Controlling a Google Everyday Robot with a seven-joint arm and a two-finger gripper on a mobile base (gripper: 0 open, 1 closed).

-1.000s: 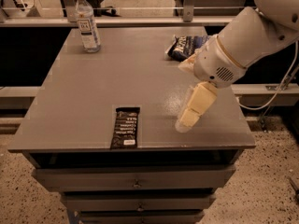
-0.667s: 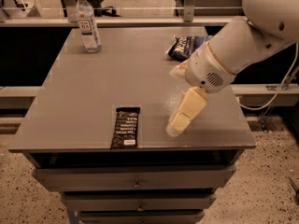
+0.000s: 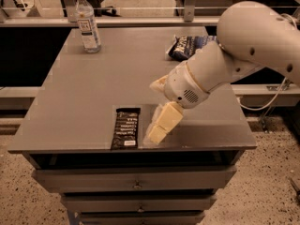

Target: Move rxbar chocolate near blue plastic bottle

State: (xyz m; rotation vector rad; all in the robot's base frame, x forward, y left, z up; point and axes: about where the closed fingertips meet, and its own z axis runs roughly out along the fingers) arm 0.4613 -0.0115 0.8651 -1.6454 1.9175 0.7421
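Observation:
The rxbar chocolate (image 3: 126,128), a flat black wrapper with white text, lies near the front edge of the grey table (image 3: 103,83). The blue plastic bottle (image 3: 87,23), clear with a white cap and label, stands upright at the back left corner. My gripper (image 3: 158,128) hangs low over the table just right of the bar, close beside it and not holding it. Its cream fingers (image 3: 165,121) point down and to the left.
A crinkled blue snack bag (image 3: 187,47) lies at the back right, partly behind my white arm (image 3: 243,46). Drawers (image 3: 136,184) sit under the table front. A railing runs behind the table.
My gripper has moved left and slightly down toward the bar, from the right part of the table to right beside it. The bar, bottle and bag have not moved.

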